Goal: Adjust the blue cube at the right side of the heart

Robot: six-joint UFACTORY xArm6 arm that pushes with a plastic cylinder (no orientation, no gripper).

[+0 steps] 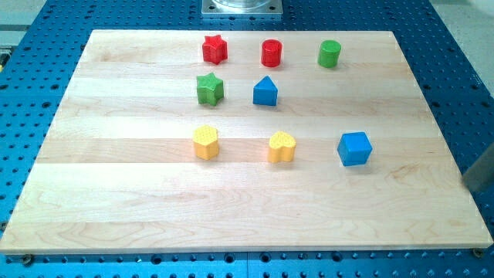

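In the camera view the blue cube (354,148) sits flat on the wooden board (139,208) toward the view's right, slightly turned, with no long axis to speak of; the yellow heart (282,147) lies well apart to its left, nothing between them. Further left sits a yellow hexagon block (205,142); above are a blue triangular block (265,91), green star (209,89), red star (214,49), red cylinder (271,53) and green cylinder (329,53); my tip does not show, only a blurred dark shape (480,168) at the right edge, so its place I cannot tell.

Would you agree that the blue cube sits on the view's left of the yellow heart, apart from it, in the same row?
Not quite: in the camera view the blue cube sits on the view's right of the yellow heart, not its left. It is indeed apart from it, in the same row. My tip does not clearly show.
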